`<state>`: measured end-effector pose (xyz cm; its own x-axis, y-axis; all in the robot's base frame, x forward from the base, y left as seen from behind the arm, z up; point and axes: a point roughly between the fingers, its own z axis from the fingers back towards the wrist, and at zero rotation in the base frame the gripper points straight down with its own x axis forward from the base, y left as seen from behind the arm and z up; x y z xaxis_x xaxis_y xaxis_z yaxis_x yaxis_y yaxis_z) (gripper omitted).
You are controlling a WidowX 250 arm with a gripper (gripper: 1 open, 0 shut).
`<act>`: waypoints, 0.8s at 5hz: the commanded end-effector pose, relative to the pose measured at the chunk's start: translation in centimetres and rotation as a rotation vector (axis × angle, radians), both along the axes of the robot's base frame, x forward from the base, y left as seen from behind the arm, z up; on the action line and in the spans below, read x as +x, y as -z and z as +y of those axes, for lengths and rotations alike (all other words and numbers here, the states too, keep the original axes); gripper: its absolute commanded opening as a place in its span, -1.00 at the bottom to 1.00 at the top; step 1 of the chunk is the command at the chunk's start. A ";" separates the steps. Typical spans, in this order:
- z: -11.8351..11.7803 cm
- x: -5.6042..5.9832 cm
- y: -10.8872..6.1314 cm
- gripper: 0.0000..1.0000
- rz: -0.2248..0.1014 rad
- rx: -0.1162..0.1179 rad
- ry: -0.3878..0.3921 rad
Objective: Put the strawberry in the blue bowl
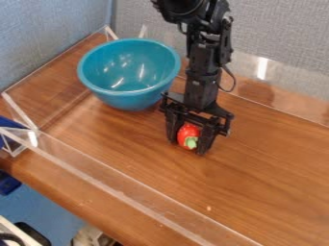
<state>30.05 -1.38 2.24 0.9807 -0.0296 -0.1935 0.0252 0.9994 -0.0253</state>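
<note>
We see 1 small red strawberry (189, 135) on the brown wooden bench (257, 163). The black gripper (193, 137) squeezes it tight. 1 round, shiny blue bowl (126, 73) sits nearby.

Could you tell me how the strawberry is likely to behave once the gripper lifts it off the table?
The strawberry looks small and glossy like moulded plastic, so it is probably light and stiff. Its rounded, tapered shape could let it slip or twist between the gripper fingers, which are shut on it. If dropped on the table, it would likely roll.
</note>
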 end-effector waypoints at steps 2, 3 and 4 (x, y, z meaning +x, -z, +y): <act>-1.2 0.4 -1.6 -1.00 -0.066 -0.022 0.054; -1.3 0.5 -1.7 -1.00 -0.072 -0.029 0.065; -1.4 0.6 -1.9 -1.00 -0.079 -0.035 0.075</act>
<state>29.98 -2.10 2.29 0.9802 -0.0762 -0.1826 0.0681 0.9964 -0.0502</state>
